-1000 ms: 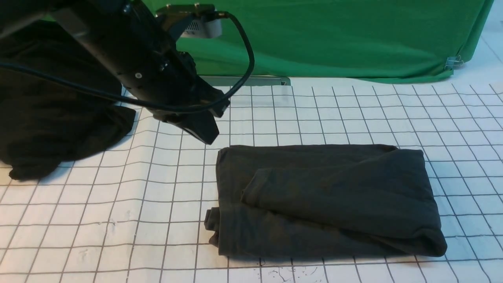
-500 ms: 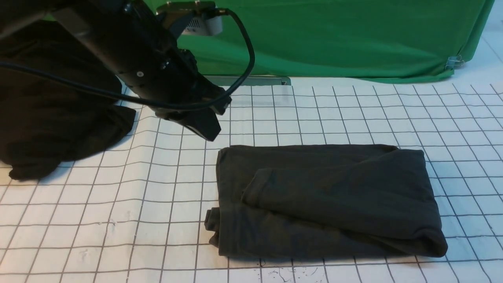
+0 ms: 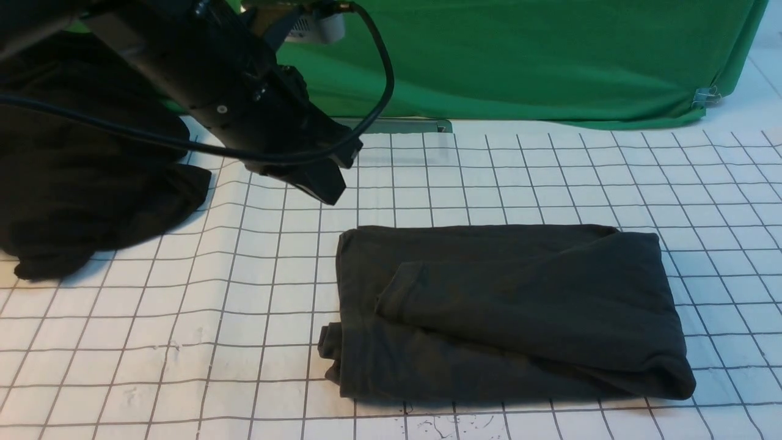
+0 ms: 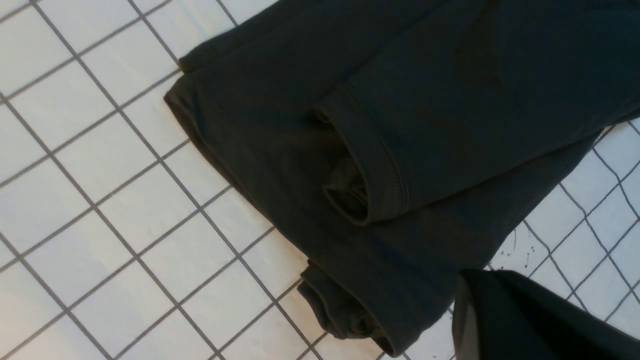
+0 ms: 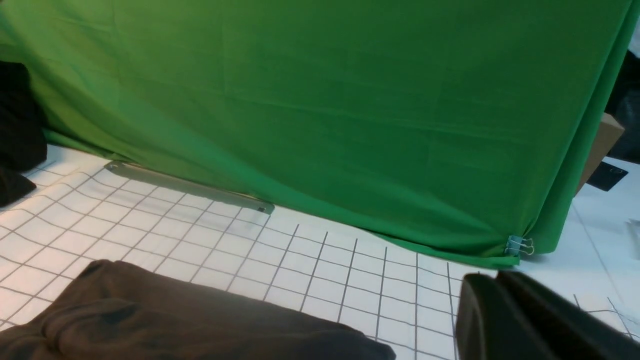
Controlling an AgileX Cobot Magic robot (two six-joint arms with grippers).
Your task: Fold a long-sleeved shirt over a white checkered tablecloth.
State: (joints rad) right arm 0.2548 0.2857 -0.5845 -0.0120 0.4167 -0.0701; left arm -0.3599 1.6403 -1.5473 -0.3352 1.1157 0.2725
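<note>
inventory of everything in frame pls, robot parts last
long-sleeved shirt: 1, charcoal grey, folded into a rectangle, centre-right of the cloth
white checkered tablecloth: 1, white with grey grid, covers the table
black cloth heap: 1, black, far left
green backdrop: 1, green, behind the table
binder clip: 1, silver, backdrop's lower right corner
metal bar: 1, grey, at the backdrop's foot
left gripper: 1, black, above the cloth beyond the shirt's left corner, empty
right gripper: 1, black, right wrist view only

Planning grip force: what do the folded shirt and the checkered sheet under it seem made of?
The long-sleeved shirt looks like soft matte knit jersey: limp rolled folds, stitched cuff hem. The white checkered tablecloth looks like thin smooth sheet, perhaps plastic-coated: shallow ripples, scuff marks; uncertain.
</note>
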